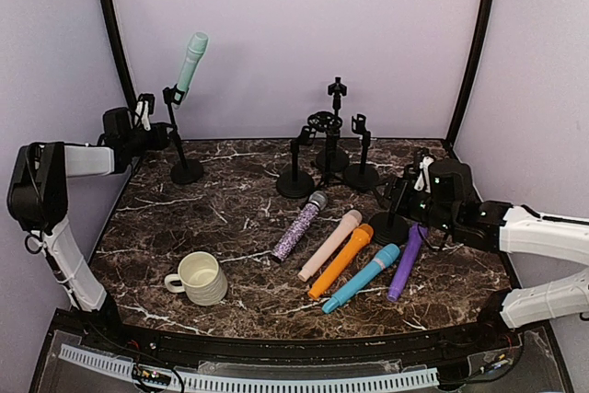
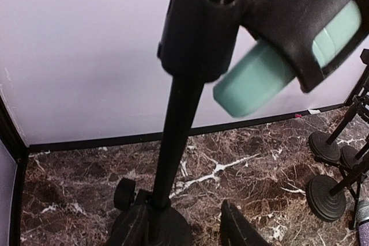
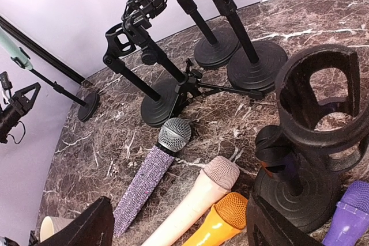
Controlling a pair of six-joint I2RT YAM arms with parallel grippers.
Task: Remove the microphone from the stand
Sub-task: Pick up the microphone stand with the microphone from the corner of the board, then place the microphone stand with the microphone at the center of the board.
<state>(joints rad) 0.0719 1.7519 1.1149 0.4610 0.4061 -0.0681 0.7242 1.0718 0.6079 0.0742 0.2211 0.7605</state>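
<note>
Approach stage: mint microphone (image 1: 192,60) sits clipped in its stand (image 1: 187,170), upper left of the overhead view, with left gripper (image 1: 144,113) fingers (image 2: 239,231) apart astride the pole (image 2: 176,136). Next, likely, it must pinch that pole firmly so the right gripper (image 1: 411,192), fingers apart and empty at lower right, can pull the microphone free.

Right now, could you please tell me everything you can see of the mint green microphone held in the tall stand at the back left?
The mint green plastic-looking microphone is a smooth, slim cylinder with a slightly wider rounded head. It sits tilted in the black clip of the tall black stand at the back left of the dark marble table, head up and leaning right in the top view. Its flat butt pokes out below the clip. Only the clip touches it.
</note>
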